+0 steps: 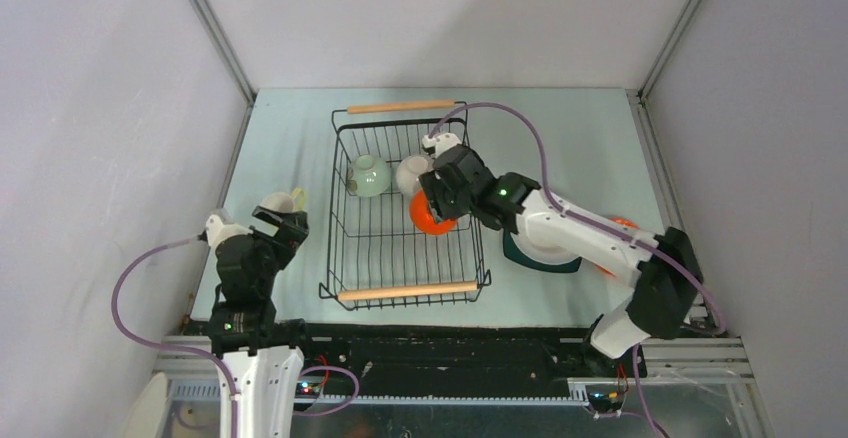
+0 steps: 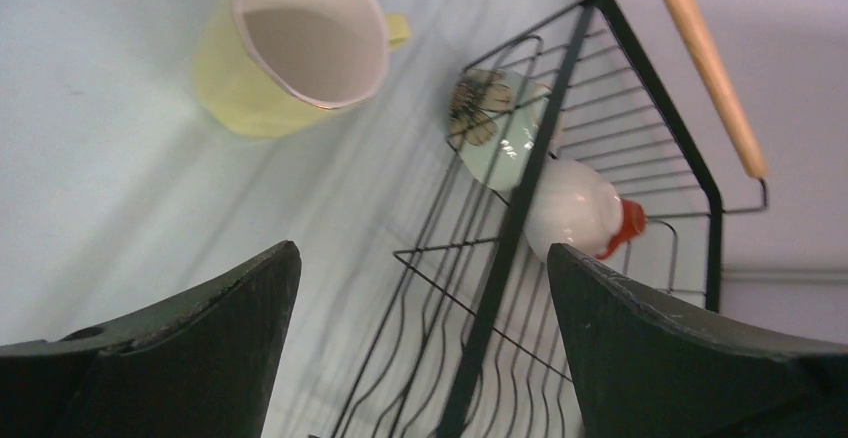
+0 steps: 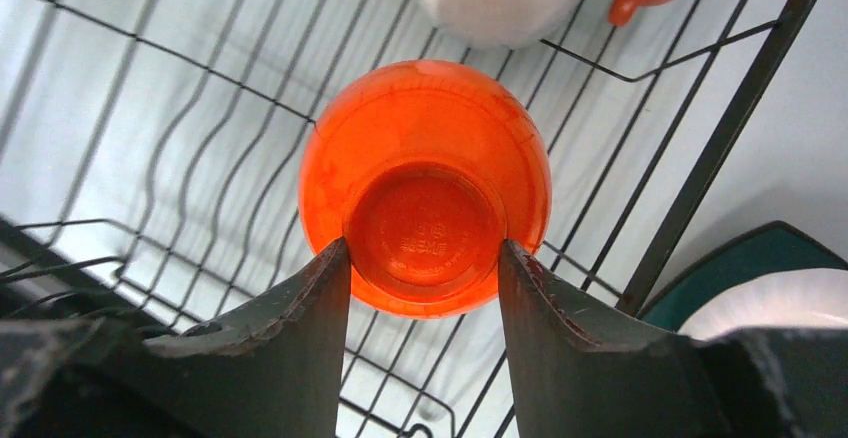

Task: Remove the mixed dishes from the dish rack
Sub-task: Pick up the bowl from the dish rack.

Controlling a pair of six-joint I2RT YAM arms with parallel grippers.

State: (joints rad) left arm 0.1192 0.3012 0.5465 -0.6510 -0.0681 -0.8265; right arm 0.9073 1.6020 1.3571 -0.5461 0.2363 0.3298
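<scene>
On the pale bench [image 1: 290, 128] in the grey booth, my right jaws pinched the raised foot of the upturned orange bowl [image 3: 425, 183], its only graspable ridge, inside the dish rack [image 1: 408, 291]. My left jaws hung wide above the yellow mug [image 2: 290, 43] beside the rack, seemingly free for another dish.

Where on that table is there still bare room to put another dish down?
Bare table shows at the far right, between the rack and the wall, and at the far left beyond the yellow mug. The near right is crowded: a teal plate holding a white bowl sits under the right arm.
</scene>
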